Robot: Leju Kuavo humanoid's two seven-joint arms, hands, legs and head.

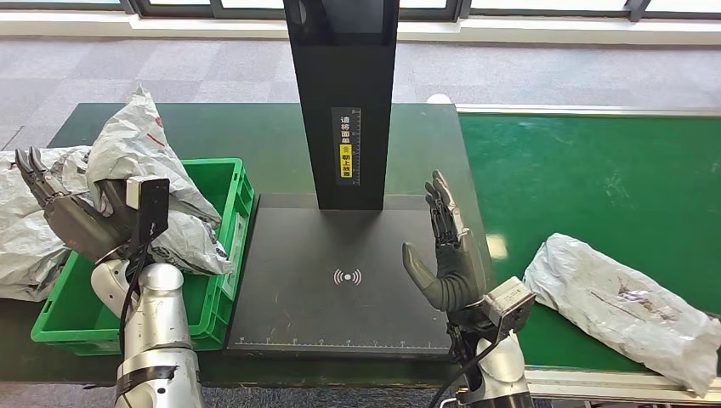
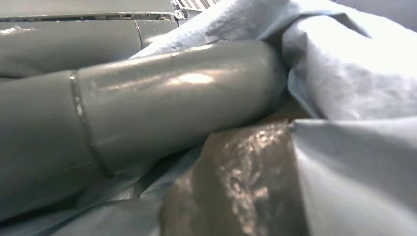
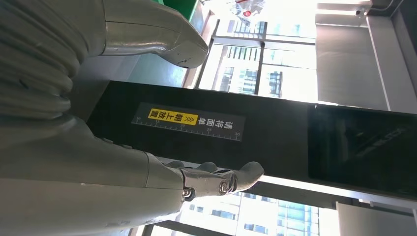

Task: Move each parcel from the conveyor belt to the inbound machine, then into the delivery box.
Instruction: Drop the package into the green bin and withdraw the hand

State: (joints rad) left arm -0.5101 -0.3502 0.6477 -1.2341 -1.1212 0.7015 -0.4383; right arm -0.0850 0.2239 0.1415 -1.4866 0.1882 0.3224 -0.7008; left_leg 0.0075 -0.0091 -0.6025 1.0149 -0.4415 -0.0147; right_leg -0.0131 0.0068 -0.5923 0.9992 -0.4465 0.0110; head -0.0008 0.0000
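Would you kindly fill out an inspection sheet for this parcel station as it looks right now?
Surface: dark scanner platform, nothing on it.
Job's things: grey parcel on the green conveyor belt; one crumpled parcel in the green delivery box, another beside it.
Clutter: nothing seen.
Hands: left hand over the box, against a parcel; right hand open, upright above the platform's edge.
Cables: black cable along the left wrist.
Surroundings: black scanner column, grey carpet.

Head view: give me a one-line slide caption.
Left hand over a parcel in the green box, right hand open beside the empty scanner plate, one parcel waiting on the belt.
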